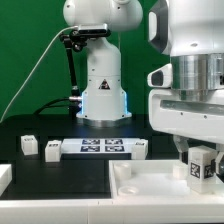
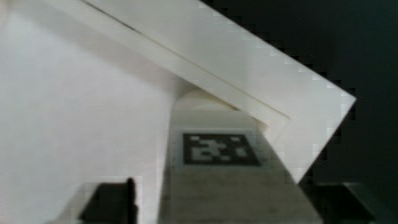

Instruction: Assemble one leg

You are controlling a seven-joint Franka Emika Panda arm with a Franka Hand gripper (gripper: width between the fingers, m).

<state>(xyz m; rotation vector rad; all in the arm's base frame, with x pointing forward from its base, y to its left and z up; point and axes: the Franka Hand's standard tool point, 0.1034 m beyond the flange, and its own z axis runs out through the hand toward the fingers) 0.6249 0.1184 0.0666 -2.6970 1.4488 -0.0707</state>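
Observation:
My gripper is open around a leg, a small white block with a black-and-white tag facing the camera. The leg stands upright in the right part of the large white square tray-like part. In the wrist view the leg runs out from between my two dark fingers and its far end sits by a corner of the white part.
The marker board lies in the middle of the black table. Loose white legs lie beside it: two on the exterior view's left and one at its right end. The arm's base stands behind.

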